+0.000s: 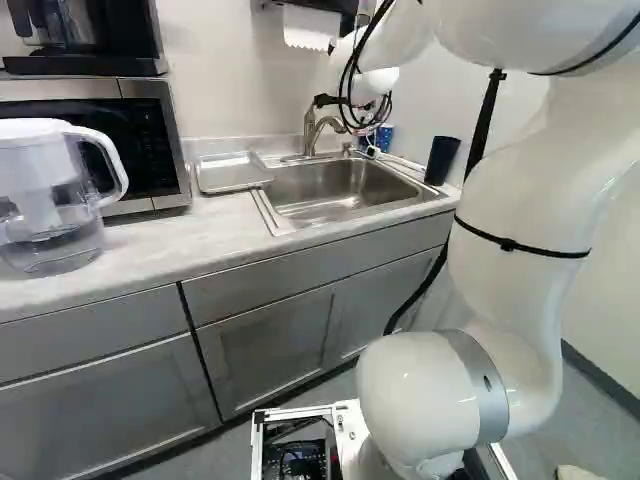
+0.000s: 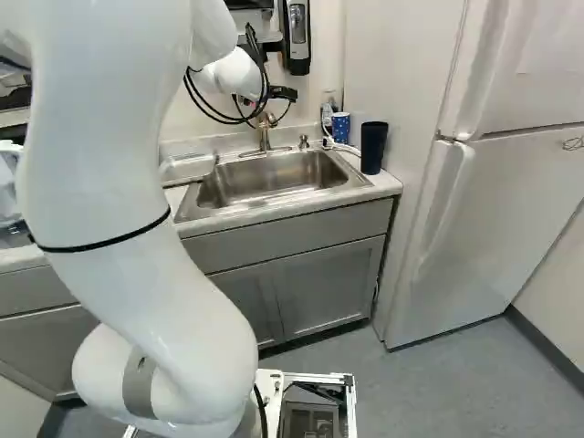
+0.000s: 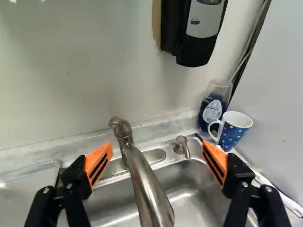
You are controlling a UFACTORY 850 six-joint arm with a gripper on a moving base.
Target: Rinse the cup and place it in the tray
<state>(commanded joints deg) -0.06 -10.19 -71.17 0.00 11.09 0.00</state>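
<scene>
Base views behind arm [image 1: 515,210], angled down, sharing sink [image 2: 265,181], wrist view (closer) facing faucet [image 3: 147,187]

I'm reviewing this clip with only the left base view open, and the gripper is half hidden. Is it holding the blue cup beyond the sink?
Observer: No. In the wrist view the black gripper with orange pads is open, the curved brushed-metal faucet showing between its fingers, ungripped.
Operator: Which way does the cup's handle point?
Observer: The wrist view shows the blue ceramic-looking cup with coloured dots with its handle toward the clear bottle of blue liquid.
Operator: And what's at the far right, outside my view?
Observer: The right base view shows a tall white refrigerator right of the stainless-steel sink.
</scene>
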